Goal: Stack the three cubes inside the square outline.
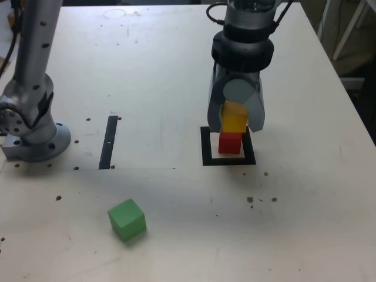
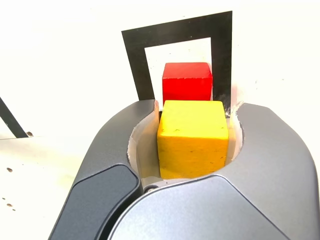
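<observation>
A red cube [image 1: 230,143] [image 2: 186,82] sits inside the black square outline [image 1: 205,147] [image 2: 135,55] on the white table. My gripper [image 1: 235,117] [image 2: 192,137] is shut on a yellow cube [image 1: 235,117] [image 2: 193,137], holding it directly over the red cube; whether the two cubes touch cannot be told. The green cube [image 1: 127,219] lies alone near the table's front, toward the exterior view's left, far from the gripper.
A narrow black strip [image 1: 108,142] [image 2: 11,119] runs on the table to the exterior view's left of the outline. The arm's grey base [image 1: 32,126] stands at the exterior view's left edge. Small dark specks dot the tabletop.
</observation>
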### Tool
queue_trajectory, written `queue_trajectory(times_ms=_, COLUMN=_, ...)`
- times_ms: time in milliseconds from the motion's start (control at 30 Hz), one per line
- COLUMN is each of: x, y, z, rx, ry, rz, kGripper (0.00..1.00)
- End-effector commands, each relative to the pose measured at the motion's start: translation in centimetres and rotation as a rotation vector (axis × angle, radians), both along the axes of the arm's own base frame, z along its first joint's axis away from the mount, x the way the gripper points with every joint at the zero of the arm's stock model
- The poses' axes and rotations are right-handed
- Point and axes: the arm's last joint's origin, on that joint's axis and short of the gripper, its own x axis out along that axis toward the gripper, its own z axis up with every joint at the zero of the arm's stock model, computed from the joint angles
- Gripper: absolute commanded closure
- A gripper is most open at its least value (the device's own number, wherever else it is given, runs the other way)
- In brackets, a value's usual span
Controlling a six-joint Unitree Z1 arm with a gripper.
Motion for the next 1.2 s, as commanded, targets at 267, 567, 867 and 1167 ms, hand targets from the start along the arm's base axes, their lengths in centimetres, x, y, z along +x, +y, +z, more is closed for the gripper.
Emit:
queue_trajectory(times_ms=267, x=0.2, y=0.6, z=-1.0, rx=-0.002, ry=0.031, rz=0.010, kGripper=0.67)
queue_trajectory(times_ms=567, x=0.4, y=0.7, z=-1.3, rx=-0.004, ry=0.039, rz=0.010, kGripper=0.67)
queue_trajectory(times_ms=867, x=0.2, y=0.8, z=-1.7, rx=-0.007, ry=0.050, rz=0.010, kGripper=0.22)
queue_trajectory(times_ms=1167, x=0.1, y=0.8, z=-2.0, rx=-0.015, ry=0.058, rz=0.010, kGripper=0.02)
